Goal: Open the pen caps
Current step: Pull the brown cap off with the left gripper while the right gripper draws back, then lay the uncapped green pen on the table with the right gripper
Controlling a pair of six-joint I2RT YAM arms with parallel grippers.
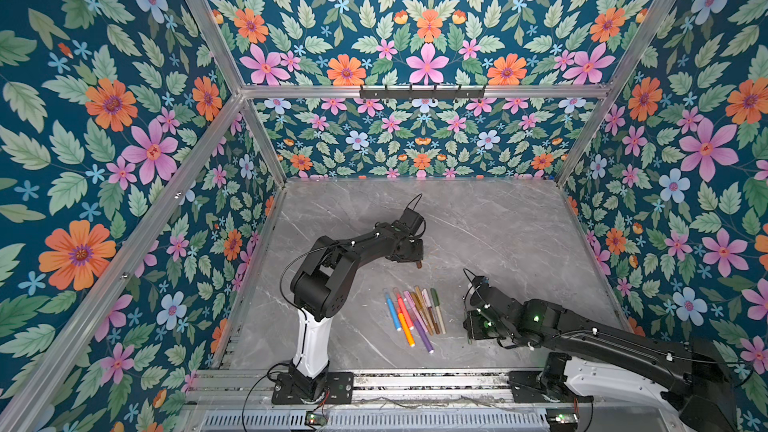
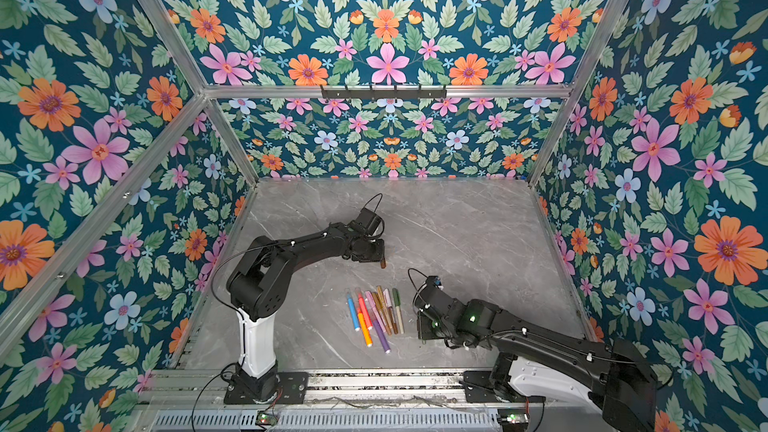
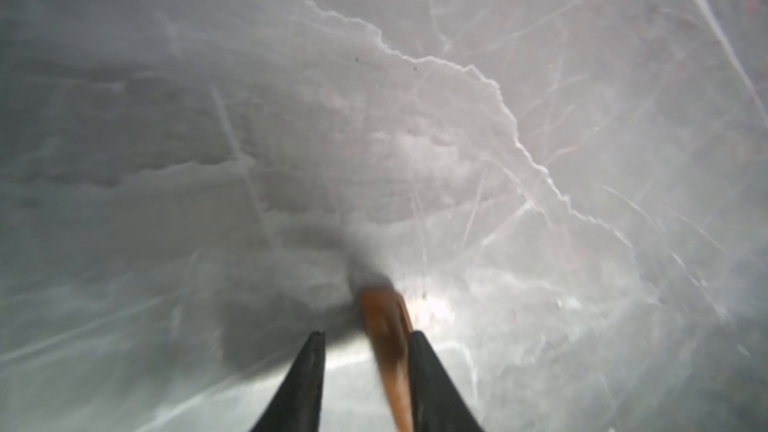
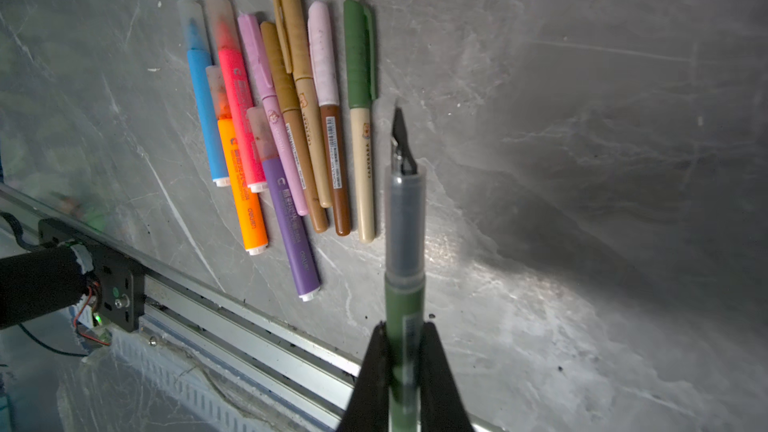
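Left hand (image 3: 365,334) has its jaws parted over the counter (image 1: 498,222). A brown cap (image 3: 384,326) leans on one finger (image 3: 419,359) with daylight on its other side, so nothing is pinching it. Looks like a release in the making. The cap's far end is down at the counter or just above it; the blur won't let me call it. In both top views that cap (image 1: 419,263) hangs just under the hand, beyond the far ends of the pens.

Right hand (image 4: 405,326) is clamped tight on a green pen (image 4: 405,293), its dark nib (image 4: 401,139) bare and pointing away from the wrist. One pen opened, then!

Plenty left, though. The row of pens (image 4: 286,118) lies side by side, touching, and every one I can see wears its cap: the green cap (image 4: 358,52), the pink cap (image 4: 322,52), the tan cap (image 4: 293,27), plus the frosted ones on the bright markers. By my reckoning the job has barely started.

Now the poses. Left arm (image 1: 357,243) rises from its base, bends at the elbow and reaches out over the middle of the counter with the hand turned down. Right arm (image 1: 582,334) stretches low from its base, its wrist just beside the row on the green-cap side and the held pen angled down toward the counter.
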